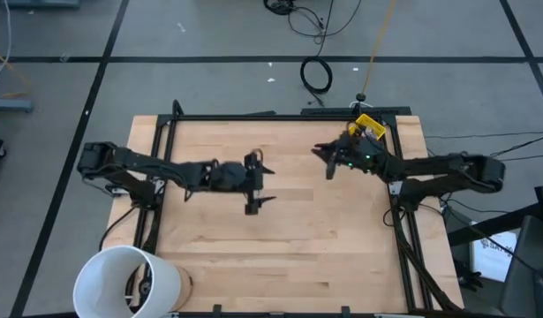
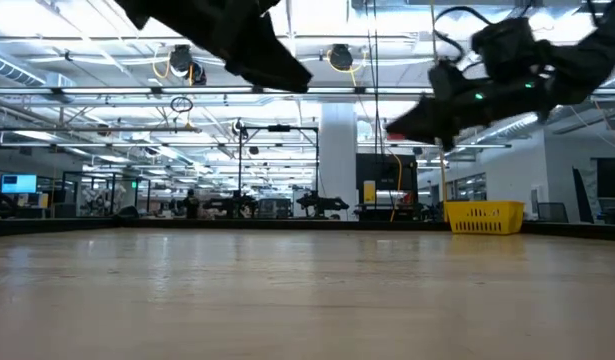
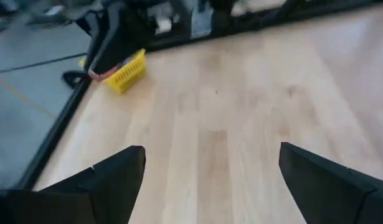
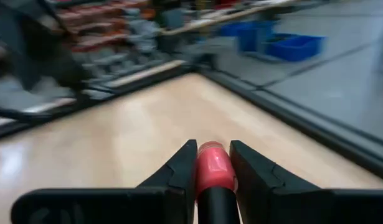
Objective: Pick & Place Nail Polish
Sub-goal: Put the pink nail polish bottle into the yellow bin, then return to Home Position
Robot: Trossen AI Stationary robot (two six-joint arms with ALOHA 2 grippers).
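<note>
Tabletop (image 1: 289, 230) bare between arms; yellow bin (image 1: 368, 126) at far right corner only obstacle.

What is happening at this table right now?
The right pincer holds a pink nail polish bottle in the air, near the yellow bin at the far right corner of the table. The left pincer hangs open and empty above the middle of the table. A white bucket stands at the near left corner.

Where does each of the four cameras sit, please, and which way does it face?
High: overhead, straight down; both arms, table.
Low: table height, level into the room; arms overhead.
Left wrist: past open left gripper toward yellow bin.
Right wrist: right gripper clamping pink nail polish.
Shared: the bin, also in high and low.
</note>
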